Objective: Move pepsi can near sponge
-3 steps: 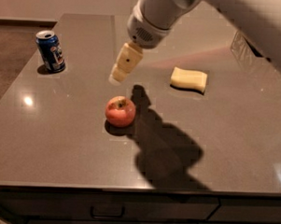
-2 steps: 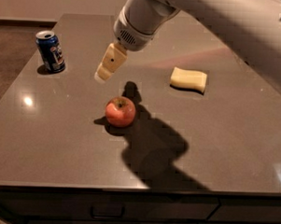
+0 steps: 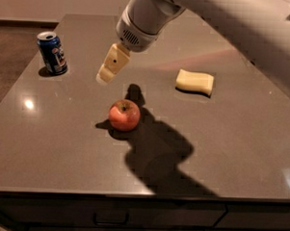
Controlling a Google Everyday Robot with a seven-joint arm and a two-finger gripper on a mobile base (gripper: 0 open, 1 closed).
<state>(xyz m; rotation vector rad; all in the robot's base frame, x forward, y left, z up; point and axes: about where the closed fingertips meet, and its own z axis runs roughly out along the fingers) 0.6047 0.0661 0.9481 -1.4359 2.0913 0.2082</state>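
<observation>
Hovering pincer [image 3: 104, 78] (grip state: open) between apple [image 3: 124, 115] and pepsi can [image 3: 52, 52] by table [image 3: 61, 152] edge; sponge [image 3: 194, 82] well apart.

Dim, warm indoor light. Glossy worktop [image 3: 240, 141]: small glare spot at left, faint pinkish sheen toward back right. End effector [image 3: 105, 77] hangs above worktop between can [image 3: 52, 52] and apple [image 3: 124, 115], brightly lit. Its shadow merges into large hard arm shadow toward front edge. Short shadows under can and sponge [image 3: 195, 82].
</observation>
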